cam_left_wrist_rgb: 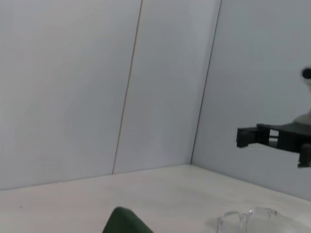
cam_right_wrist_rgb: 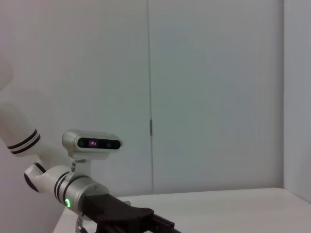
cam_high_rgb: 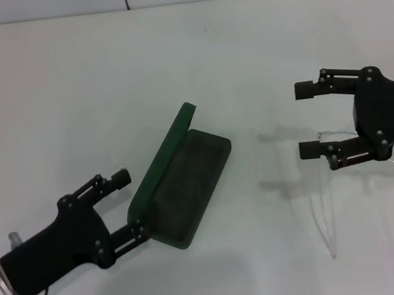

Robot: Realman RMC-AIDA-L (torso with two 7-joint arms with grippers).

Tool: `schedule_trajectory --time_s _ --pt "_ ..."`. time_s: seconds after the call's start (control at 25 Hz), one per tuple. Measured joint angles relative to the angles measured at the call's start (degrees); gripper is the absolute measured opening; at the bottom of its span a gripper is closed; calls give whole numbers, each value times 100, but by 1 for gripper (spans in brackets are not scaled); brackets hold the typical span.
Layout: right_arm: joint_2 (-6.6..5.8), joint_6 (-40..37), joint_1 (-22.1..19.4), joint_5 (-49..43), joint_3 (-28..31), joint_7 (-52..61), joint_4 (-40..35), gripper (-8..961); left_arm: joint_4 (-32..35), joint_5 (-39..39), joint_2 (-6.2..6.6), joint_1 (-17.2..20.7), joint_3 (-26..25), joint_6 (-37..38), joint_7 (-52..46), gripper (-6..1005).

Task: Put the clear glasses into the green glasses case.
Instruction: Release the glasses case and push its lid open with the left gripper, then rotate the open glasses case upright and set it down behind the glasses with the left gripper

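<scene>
Green glasses case (cam_high_rgb: 184,186) lid raised, dark lining. Clear glasses (cam_high_rgb: 364,190) on white table (cam_high_rgb: 44,103). Left gripper (cam_high_rgb: 126,206) spread at case edge; right gripper (cam_high_rgb: 305,119) spread above glasses.

white table (cam_high_rgb: 65,100) bearing open green glasses case (cam_high_rgb: 188,189) and clear glasses (cam_high_rgb: 358,198).

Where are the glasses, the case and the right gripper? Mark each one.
clear glasses (cam_high_rgb: 322,212), head view, on the left temple arm.
green glasses case (cam_high_rgb: 191,186), head view, on the dark lining of the open base.
right gripper (cam_high_rgb: 306,120), head view, midway between its open fingertips.
</scene>
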Motion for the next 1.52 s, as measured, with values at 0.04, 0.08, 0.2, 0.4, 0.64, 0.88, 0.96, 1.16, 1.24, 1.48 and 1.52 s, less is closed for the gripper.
schedule_trajectory --time_s 0.04,0.08,0.2,0.4,0.64,0.88,0.96,1.16,1.24,1.48,1.52 --pt "4 -8 3 -22 0 12 -15 882 -28 -1 -14 23 -1 -6 33 727" --pt "8 -15 5 -33 0 18 -28 882 -66 -3 -34 47 -1 -18 80 725" --pt "22 -21 4 -80 0 26 -39 882 -141 -24 -122 121 -14 -97 278 720" --pt "35 -19 9 -92 -7 27 -40 882 -204 -204 -339 248 -29 -394 811 710" --pt "41 -32 1 -92 -10 35 -40 881 -207 -428 -431 285 -28 -677 902 699" --pt "38 -33 -5 -92 -10 38 -40 881 -207 -469 -443 290 -27 -737 1035 688" --pt "30 -34 -10 -92 -10 39 -40 881 -207 -468 -444 303 -32 -737 1060 684" --pt "16 -33 -12 -92 -10 40 -40 880 -218 -466 -416 334 -36 -691 1068 556" --pt "11 -33 -11 -92 -10 39 -40 880 -218 -465 -406 345 -36 -670 1069 474" --pt "-1 -33 -7 -92 -10 36 -40 880 -195 -466 -386 344 -36 -663 1072 365" --pt "-3 -33 -7 -92 -10 34 -40 879 -189 -466 -385 336 -36 -663 1072 365"
